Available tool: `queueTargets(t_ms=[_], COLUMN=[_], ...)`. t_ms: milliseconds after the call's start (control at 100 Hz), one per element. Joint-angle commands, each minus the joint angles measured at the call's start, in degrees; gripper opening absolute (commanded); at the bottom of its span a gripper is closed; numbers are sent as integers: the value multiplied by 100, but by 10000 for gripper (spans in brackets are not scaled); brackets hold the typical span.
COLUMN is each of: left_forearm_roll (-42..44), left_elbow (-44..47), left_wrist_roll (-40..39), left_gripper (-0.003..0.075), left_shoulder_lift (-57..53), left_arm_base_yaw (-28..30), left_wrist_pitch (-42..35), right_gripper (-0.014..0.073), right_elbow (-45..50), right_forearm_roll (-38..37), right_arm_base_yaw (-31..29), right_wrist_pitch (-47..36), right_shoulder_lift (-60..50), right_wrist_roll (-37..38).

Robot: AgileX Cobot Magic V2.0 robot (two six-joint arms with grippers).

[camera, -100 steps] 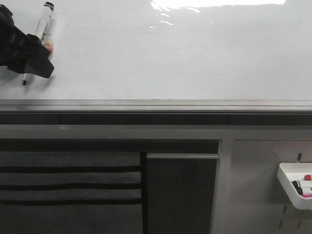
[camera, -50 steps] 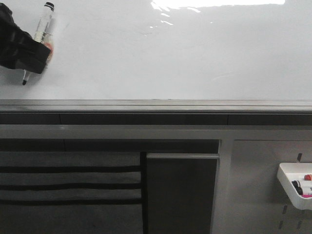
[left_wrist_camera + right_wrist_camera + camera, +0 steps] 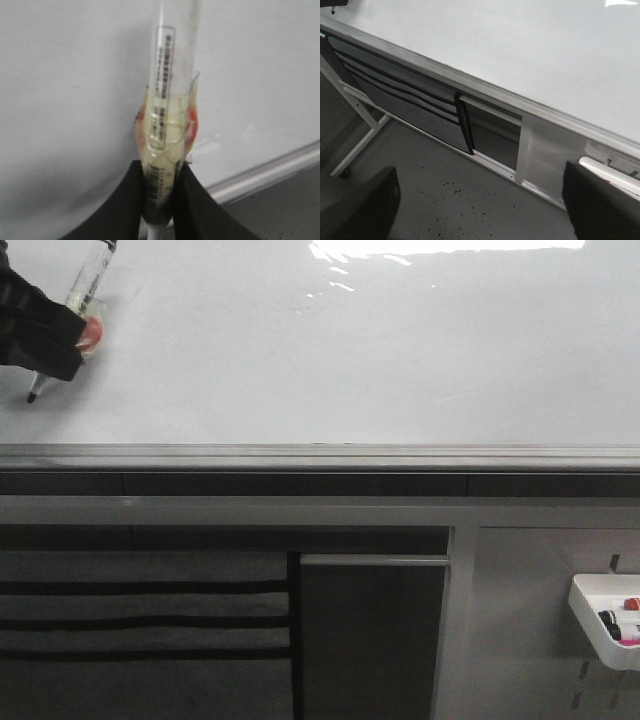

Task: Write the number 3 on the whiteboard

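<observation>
At far left of whiteboard (image 3: 350, 350) | my left end effector (image 3: 160, 200) pinches marker (image 3: 167, 100), tip near rail | my right end effector (image 3: 480, 205) spread, idle | no number 3 drawn yet | risk: tilted marker slipping, smearing stroke

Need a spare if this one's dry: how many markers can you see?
4: one marker clamped in the left gripper at the whiteboard; three in the white tray, lower right. Others may be hidden.
</observation>
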Motion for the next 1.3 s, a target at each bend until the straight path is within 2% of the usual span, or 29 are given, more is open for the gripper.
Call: queueTargets(t_ms=[0,110,210,340,430,710,940,1070,1290], left_forearm_roll=[-49,-36,-36,-132,-386,-647,-636,-636,-525], left_elbow=[-219,-409,-660,-945,-1096,-1136,-1136,-1136,-1136], left_wrist_roll=[0,28,483,966,1108,1819,1914,1927,1945], left_gripper=[-15,-18,-18,-18,-18,-18,-18,-18,-18], left_shoulder_lift=[-590,-1099,-1466,-1759,-1806,-1806,-1806,-1806,-1806], left_arm_base_yaw=[-41,-55,-163,-524,-871,-2192,-2724,-2735,-2735], left_wrist_pitch=[458,1772,3048,4429,4985,5168,5157,5157,5157], right_gripper=[593,593,592,592,592,592,592,591,576], right_elbow=[-248,-461,-761,-1139,-1392,-2165,-2784,-2963,-3038], right_forearm_roll=[210,289,568,1544,1771,1771,1760,1723,1756], right_arm_base_yaw=[6,6,40,226,504,2076,3014,3266,3279], right_wrist_pitch=[-282,84,630,1296,1649,1412,1012,950,841], right_shoulder_lift=[31,175,402,813,1221,2367,3054,3408,3718], right_wrist_roll=[-4,-83,-488,-1740,-2357,-3217,-3350,-3358,-3358])
